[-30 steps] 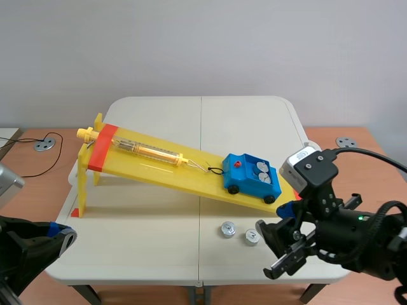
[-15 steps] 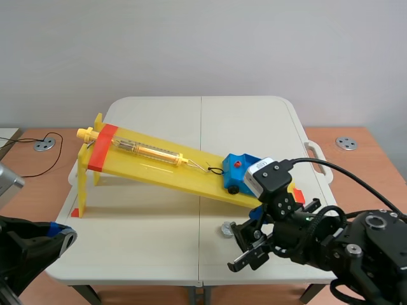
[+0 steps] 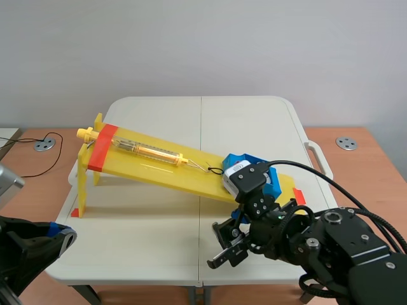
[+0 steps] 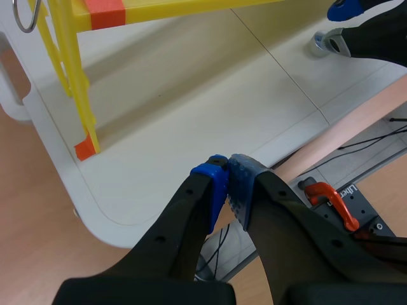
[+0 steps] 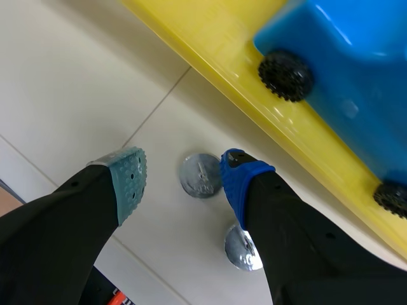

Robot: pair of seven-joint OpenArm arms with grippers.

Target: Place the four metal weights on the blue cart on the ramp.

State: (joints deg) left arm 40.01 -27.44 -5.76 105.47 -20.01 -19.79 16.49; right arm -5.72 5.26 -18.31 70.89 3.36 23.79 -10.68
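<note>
The right gripper point(image 5: 183, 183) stands part open astride a metal weight point(image 5: 201, 177) on the table point(image 5: 70, 82); the left gripper point(image 4: 227, 185) is closed, empty.

Cart point(image 5: 356, 82) was blue, its wheels point(image 5: 285, 75) black; ramp point(image 3: 152, 166) was yellow with an orange-red band point(image 3: 100, 147); weights point(image 5: 200, 176) were silver; table point(image 3: 140, 219) cream.

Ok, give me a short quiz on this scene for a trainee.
1. True or false: the left gripper is open.
2. How many weights lie on the table by the right gripper? A one, B two, C four.
3. Fill in: the cart stands on the yellow ___.
Key: 1 false, it is shut on nothing; 2 B; 3 ramp.
</note>
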